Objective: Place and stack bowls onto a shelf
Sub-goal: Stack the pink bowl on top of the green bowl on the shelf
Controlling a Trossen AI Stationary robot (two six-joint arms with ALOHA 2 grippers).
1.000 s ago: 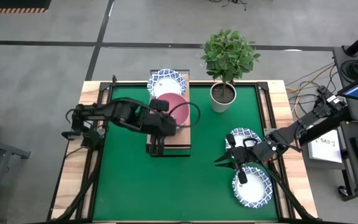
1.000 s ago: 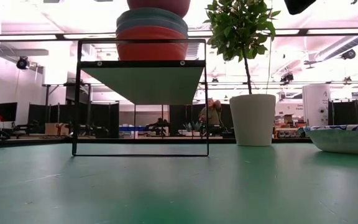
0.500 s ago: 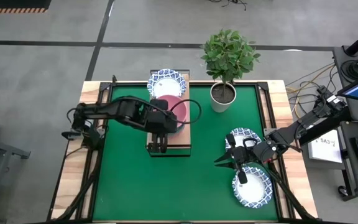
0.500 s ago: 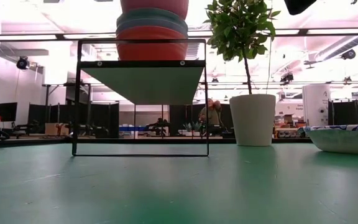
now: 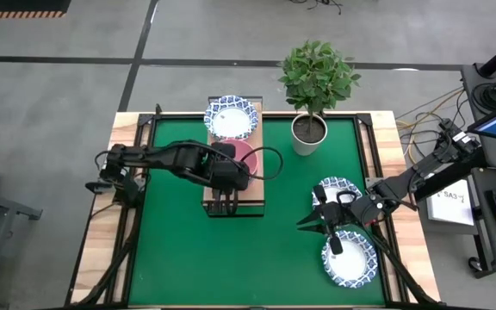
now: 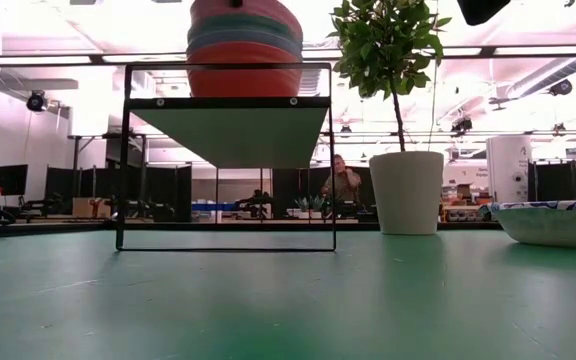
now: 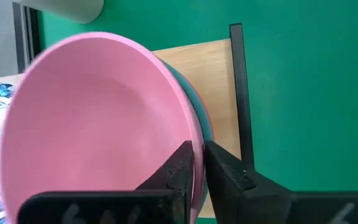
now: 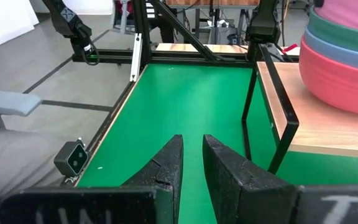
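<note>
The shelf [image 5: 252,194] stands on the green mat. At its middle is a stack of bowls [image 6: 243,60]: red at the bottom, then blue, grey-green, and a pink bowl [image 5: 246,155] on top. A white bowl with a blue rim [image 5: 231,116] sits on the shelf's far end. My left gripper [image 5: 229,175] is shut on the pink bowl. My right gripper [image 5: 310,217] hovers over the mat at the right with a narrow gap between its fingers, empty, beside two white-and-blue bowls [image 5: 338,189] [image 5: 349,258] that rest on the mat. My left gripper pinches the pink bowl's rim [image 7: 188,134] at its near side, one finger inside the bowl and one outside. The fingers come from above, pointing down. The bowl sits on the grey-green bowl [image 7: 199,115] at the top of the stack.
A white plant pot [image 5: 308,133] with a leafy plant stands at the far right of the shelf. The mat's near middle and left are free. A person sits far behind the table in the low view [image 6: 343,180].
My left gripper has gone down and a little toward the table's near edge with the pink bowl, still shut on its rim. The bowl, held above the stack before, now sits on the grey-green bowl.
</note>
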